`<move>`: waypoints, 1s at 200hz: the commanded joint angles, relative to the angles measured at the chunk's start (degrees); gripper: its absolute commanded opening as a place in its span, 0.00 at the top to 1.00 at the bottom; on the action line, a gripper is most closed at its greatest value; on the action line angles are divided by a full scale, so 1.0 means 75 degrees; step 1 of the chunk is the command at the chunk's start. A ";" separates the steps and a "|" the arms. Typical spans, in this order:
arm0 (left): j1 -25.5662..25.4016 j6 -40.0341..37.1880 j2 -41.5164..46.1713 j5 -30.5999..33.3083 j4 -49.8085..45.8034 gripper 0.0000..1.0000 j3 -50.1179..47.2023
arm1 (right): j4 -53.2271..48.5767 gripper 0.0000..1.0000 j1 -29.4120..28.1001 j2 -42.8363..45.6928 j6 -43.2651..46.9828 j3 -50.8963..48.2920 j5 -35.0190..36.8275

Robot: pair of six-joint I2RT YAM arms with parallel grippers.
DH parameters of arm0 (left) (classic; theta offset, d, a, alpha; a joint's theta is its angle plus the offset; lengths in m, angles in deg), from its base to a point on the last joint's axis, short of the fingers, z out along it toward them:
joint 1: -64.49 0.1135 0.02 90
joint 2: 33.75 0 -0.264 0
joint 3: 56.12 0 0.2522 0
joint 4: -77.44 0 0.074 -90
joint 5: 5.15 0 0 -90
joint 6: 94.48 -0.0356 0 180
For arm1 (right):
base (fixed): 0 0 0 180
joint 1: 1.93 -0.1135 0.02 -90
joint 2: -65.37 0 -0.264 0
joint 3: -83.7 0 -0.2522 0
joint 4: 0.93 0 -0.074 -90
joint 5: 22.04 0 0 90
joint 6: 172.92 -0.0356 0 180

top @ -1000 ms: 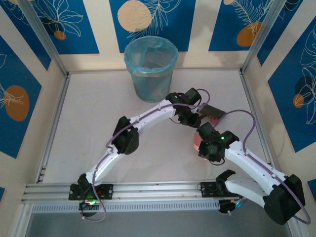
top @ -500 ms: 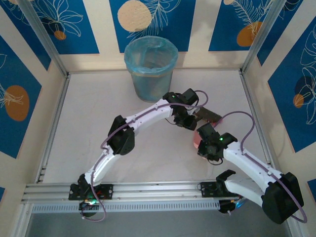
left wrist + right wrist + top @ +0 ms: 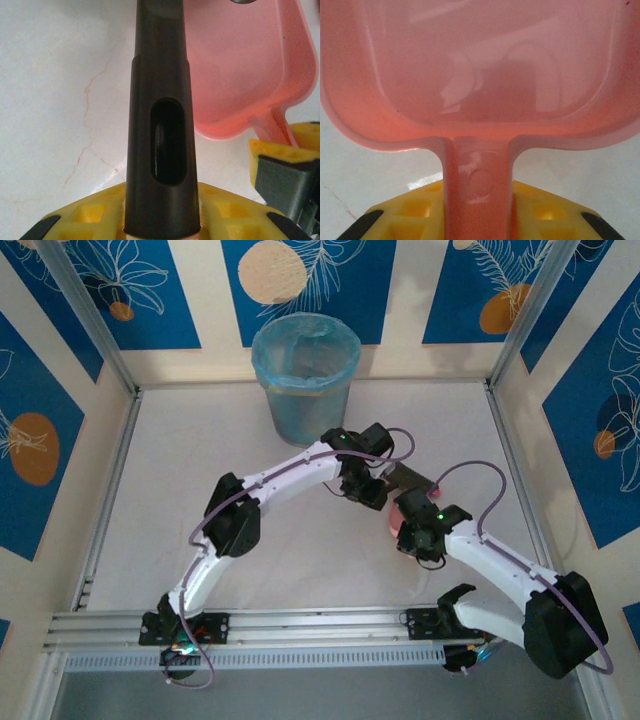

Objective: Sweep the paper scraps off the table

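Overhead bin (image 3: 305,375), left claw (image 3: 161,220) gripping brush handle (image 3: 160,100)

Count is proceeding as follows. Two robot arms are standing at the near edge: one left arm (image 3: 250,495) and one right arm (image 3: 500,565). Two grippers are showing, one left gripper (image 3: 160,212) and one right gripper (image 3: 477,212), each presenting two yellow fingers (image 3: 405,217). One pink dustpan (image 3: 485,65) is showing. One dark brush (image 3: 159,100) is showing. One bin (image 3: 300,410) is standing, carrying one blue liner (image 3: 305,340). One table (image 3: 190,460) is bearing everything.
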 commanded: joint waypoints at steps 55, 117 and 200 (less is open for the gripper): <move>0.0257 -0.0285 0.1620 0.0041 0.0061 1.00 -0.1822 | 0.0410 1.00 -0.0286 -0.0681 0.0660 0.0385 -0.0200; 0.0776 -0.0080 0.3165 0.0249 0.0449 1.00 -0.3855 | 0.1100 1.00 -0.0732 -0.2599 0.1731 0.1383 -0.0459; 0.1589 -0.0021 0.4908 0.0588 0.0298 1.00 -0.5595 | 0.1650 1.00 -0.1761 -0.3716 0.2213 0.2282 -0.0824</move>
